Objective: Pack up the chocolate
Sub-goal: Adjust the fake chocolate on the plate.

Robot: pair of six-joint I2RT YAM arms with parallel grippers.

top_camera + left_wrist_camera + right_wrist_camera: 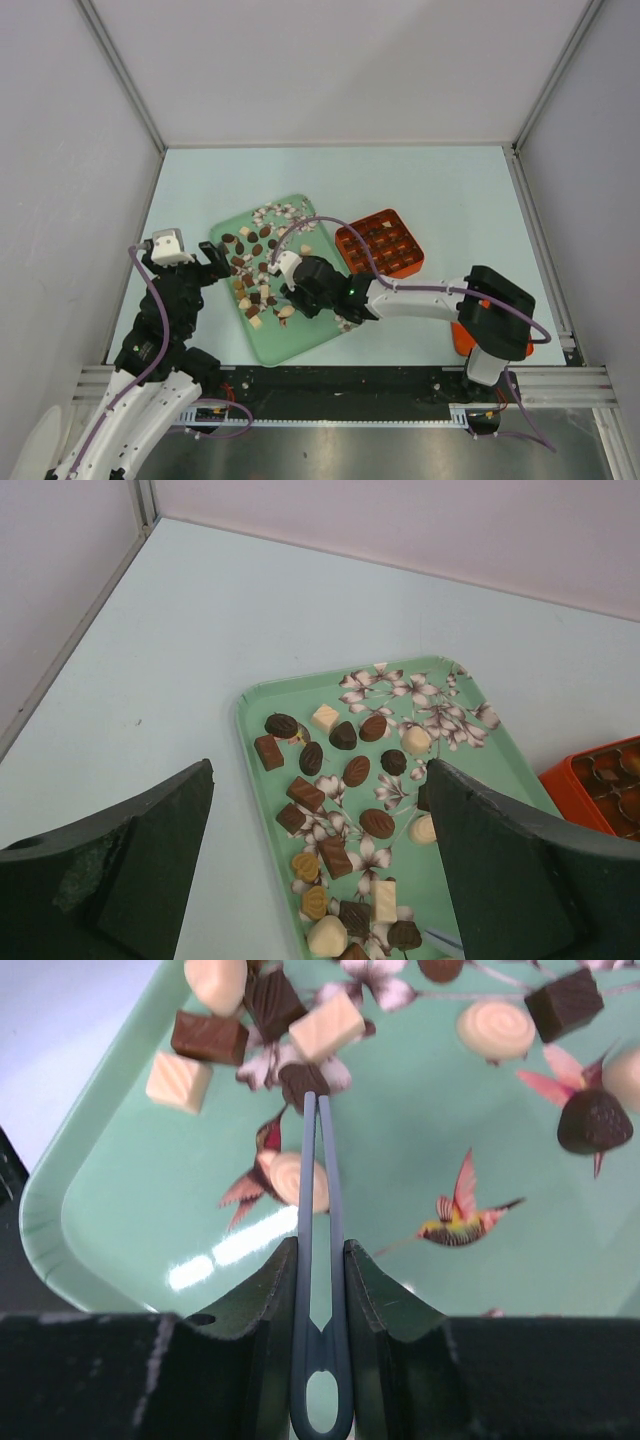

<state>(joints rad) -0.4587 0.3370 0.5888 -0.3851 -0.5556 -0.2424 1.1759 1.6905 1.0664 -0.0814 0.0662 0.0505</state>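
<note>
Chocolate pieces (255,268), dark brown, light brown and cream, lie scattered on a green flowered tray (300,338). My right gripper (321,1250) is shut on grey-blue tweezers (318,1160), whose arms are squeezed together. The tweezer tips touch a small dark chocolate (300,1078) among cream and brown pieces; I cannot tell if it is pinched. In the top view the right gripper (300,285) hangs over the tray's middle. My left gripper (318,770) is open, empty, and above the tray's left rim (250,705), with chocolates (377,823) showing between its fingers.
An orange box with a grid of cells (380,243) sits just right of the tray, its corner also in the left wrist view as the orange box (600,780). White walls with metal rails (130,90) enclose the pale blue table.
</note>
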